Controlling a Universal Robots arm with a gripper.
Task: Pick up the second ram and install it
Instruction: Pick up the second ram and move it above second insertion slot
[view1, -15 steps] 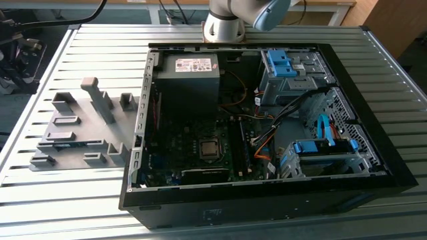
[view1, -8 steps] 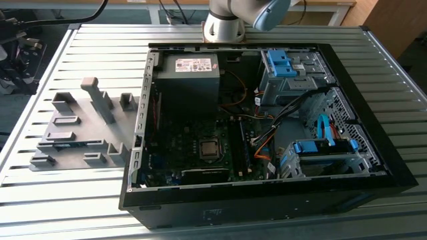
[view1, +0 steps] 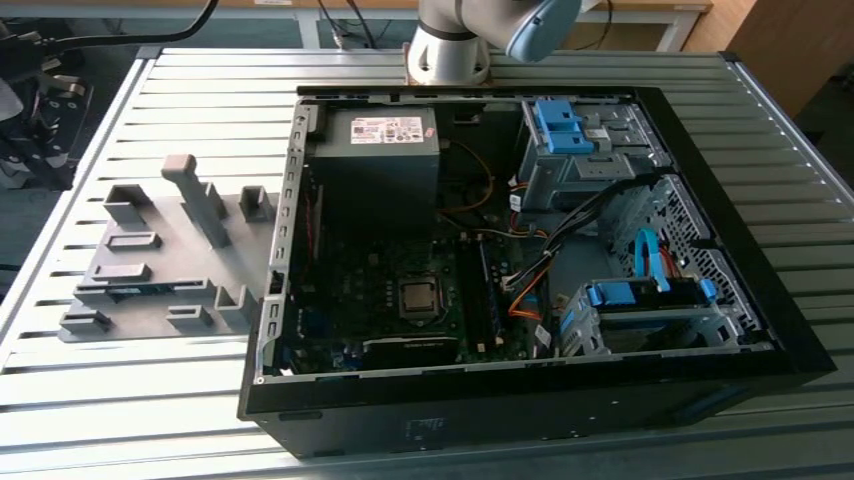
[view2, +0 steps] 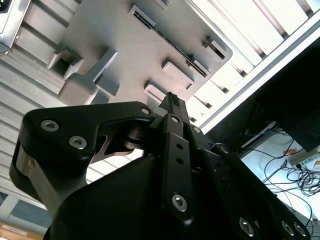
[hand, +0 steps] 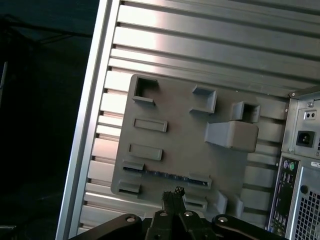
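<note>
Ram (hand: 166, 175) in fixture (hand: 175, 131) slot, v. near hand (hand: 177, 191).

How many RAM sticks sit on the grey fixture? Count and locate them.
1. The ram sits between two end blocks on the fixture. Others inside the computer case may be hidden.

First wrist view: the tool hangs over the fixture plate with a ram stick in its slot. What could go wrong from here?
1. The tool looks shut, aimed near the ram; lowered like that, it could strike the stick's edge.
2. The stick stands between grey blocks of the fixture plate; an off-centre grasp may jam or tilt it.
3. In the exterior view, loose cables lie beside the memory slots and might snag.
</note>
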